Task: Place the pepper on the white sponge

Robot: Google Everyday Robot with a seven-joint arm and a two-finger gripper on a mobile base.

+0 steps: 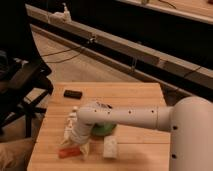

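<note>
Pepper (69,152) lies near table (140,95) front-left edge, sponge (110,148) near on right. Gripper (83,144) low at pepper's right end; open. Pepper likely light, smooth, slippery, tapered: grasp across thick middle, gently.
</note>
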